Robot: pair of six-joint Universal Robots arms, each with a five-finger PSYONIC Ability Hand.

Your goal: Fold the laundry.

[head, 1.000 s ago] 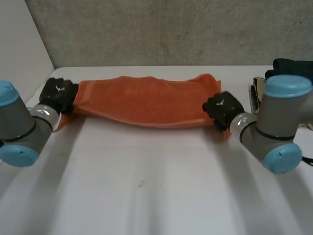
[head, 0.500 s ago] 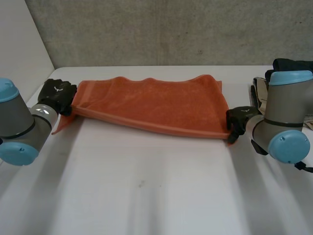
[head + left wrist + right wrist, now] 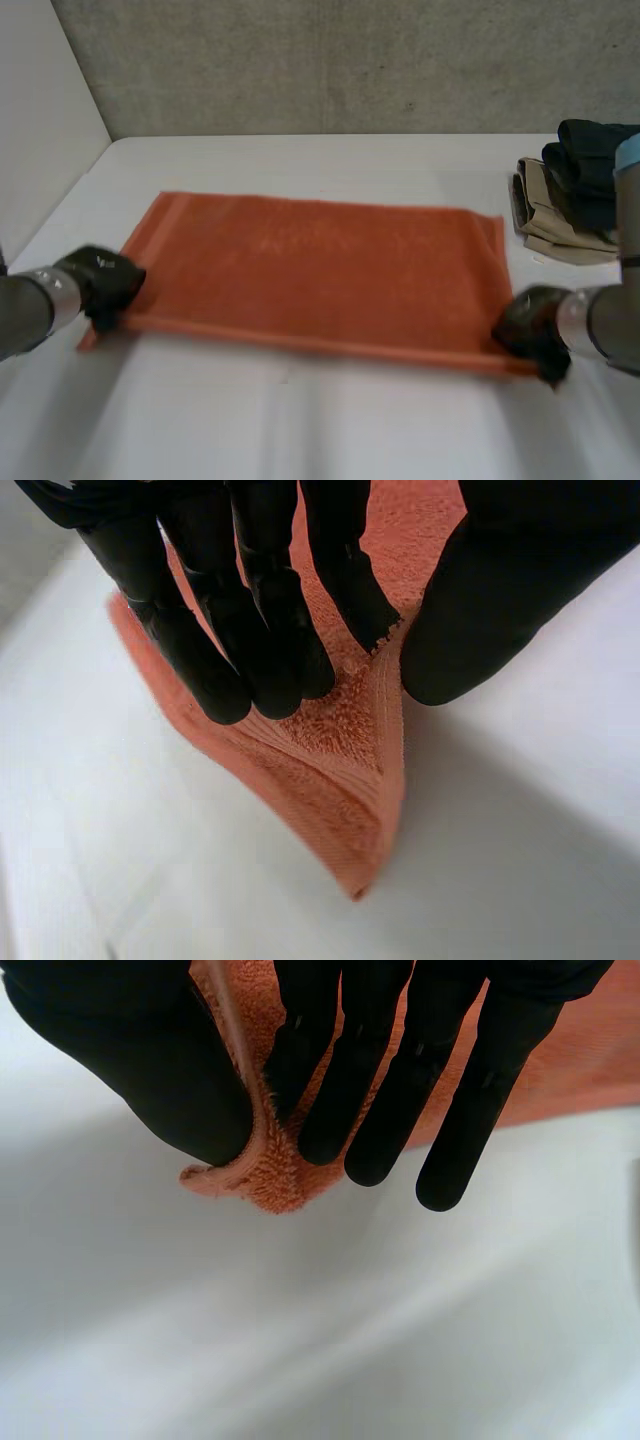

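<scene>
My left hand (image 3: 100, 285) and right hand (image 3: 530, 325) pinch the spread orange terry towel (image 3: 320, 265) at 7 and 5 o'clock; next I'd fold toward 12.

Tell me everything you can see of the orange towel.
The orange towel is terry cloth, fuzzy-piled, with a flat woven band along its left edge. It lies spread out nearly flat on the white table, long side running across. The left hand pinches its near left corner between fingers and thumb; the right hand pinches the near right corner likewise.
</scene>
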